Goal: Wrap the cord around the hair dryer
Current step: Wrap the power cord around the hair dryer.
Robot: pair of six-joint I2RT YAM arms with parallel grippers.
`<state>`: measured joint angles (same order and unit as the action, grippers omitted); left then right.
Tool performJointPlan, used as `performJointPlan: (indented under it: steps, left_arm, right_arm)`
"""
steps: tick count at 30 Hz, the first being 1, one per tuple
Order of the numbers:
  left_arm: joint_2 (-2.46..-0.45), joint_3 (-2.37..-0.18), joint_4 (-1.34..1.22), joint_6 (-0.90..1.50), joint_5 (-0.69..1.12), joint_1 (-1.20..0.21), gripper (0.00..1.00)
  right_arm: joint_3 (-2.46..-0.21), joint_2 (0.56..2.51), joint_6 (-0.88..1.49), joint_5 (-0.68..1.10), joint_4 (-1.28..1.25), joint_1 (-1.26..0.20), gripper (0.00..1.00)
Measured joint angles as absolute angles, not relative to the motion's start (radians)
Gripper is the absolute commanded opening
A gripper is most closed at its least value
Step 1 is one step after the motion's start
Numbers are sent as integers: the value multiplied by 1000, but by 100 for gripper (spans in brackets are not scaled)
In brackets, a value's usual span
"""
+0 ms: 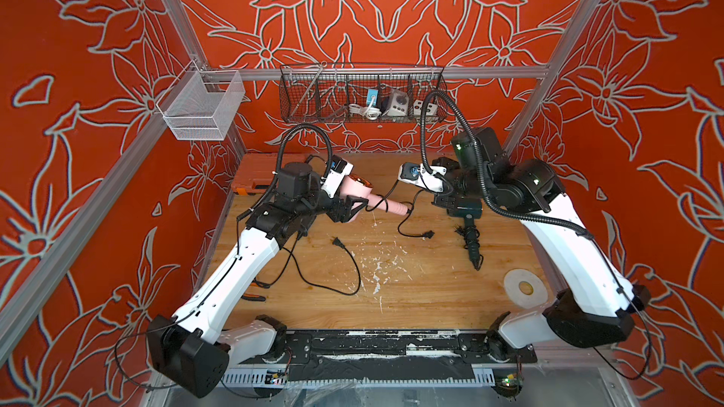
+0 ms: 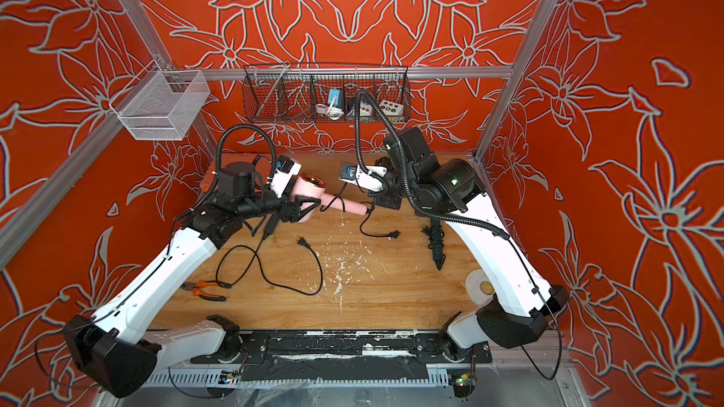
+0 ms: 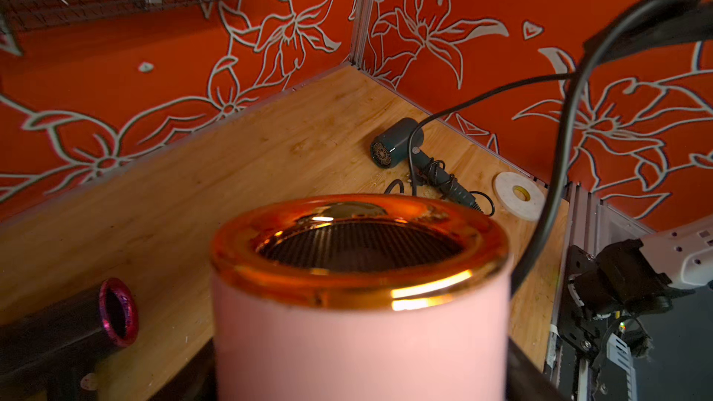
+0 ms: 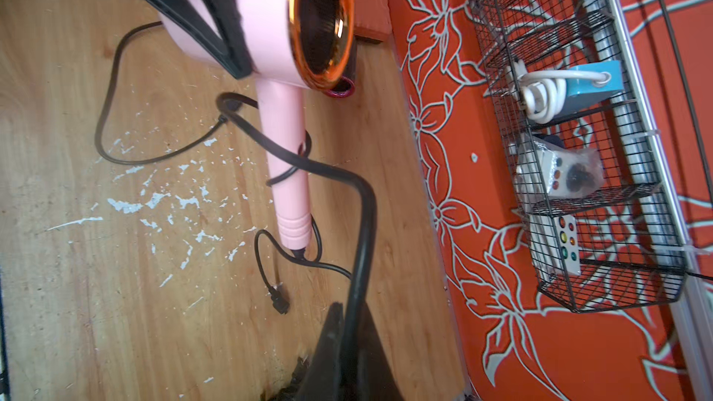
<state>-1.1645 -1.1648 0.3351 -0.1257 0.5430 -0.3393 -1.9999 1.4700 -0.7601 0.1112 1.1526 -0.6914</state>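
One loop's laid round the handle (image 4: 287,171) of the hair dryer (image 1: 356,189) mid-frame, body clamped by the left gripper (image 1: 352,208), cord (image 4: 364,202) pinched by the right gripper (image 4: 343,322), so another turn's probably needed.

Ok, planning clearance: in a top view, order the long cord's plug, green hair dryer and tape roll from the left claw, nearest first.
1. Long cord's plug, beside the left claw.
2. Green hair dryer, across on the right.
3. Tape roll, far right side.

Pink hair dryer (image 1: 353,192) in left tool (image 1: 352,209)
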Motion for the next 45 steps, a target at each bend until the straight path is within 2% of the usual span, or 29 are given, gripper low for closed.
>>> performJointPlan:
  steps: [7, 17, 21, 26, 33, 38, 39, 41, 45]
  left_arm:
    - [-1144, -1165, 373, -146, 571, -353, 0]
    - [-1144, -1163, 380, -113, 791, -408, 0]
    - [-1127, -1143, 264, -29, 859, -405, 0]
    - [-1115, -1108, 27, 144, 923, -383, 0]
    - [-1165, -1079, -334, 422, 939, -340, 0]
    - [-1229, -1091, -463, 532, 932, -339, 0]
    - [-1240, -1097, -476, 548, 926, -338, 0]
    - [-1256, -1107, -488, 566, 924, -336, 0]
    - [-1279, -1137, -488, 588, 923, -334, 0]
  right_arm:
    - [-2070, 1536, -796, 94, 1145, -668, 0]
    - [-2097, 1624, -796, 180, 1098, -586, 0]
    - [-2041, 1620, -750, 296, 1016, -530, 0]
    - [-1842, 1578, -643, 482, 872, -448, 0]
    - [-1588, 1529, -459, 726, 640, -390, 0]
    - [-1508, 1524, -323, 833, 492, -382, 0]
    - [-1497, 1524, -296, 848, 463, -379, 2]
    - [-1485, 1524, -246, 871, 416, -377, 19]
    - [-1459, 1522, -165, 902, 313, -364, 28]
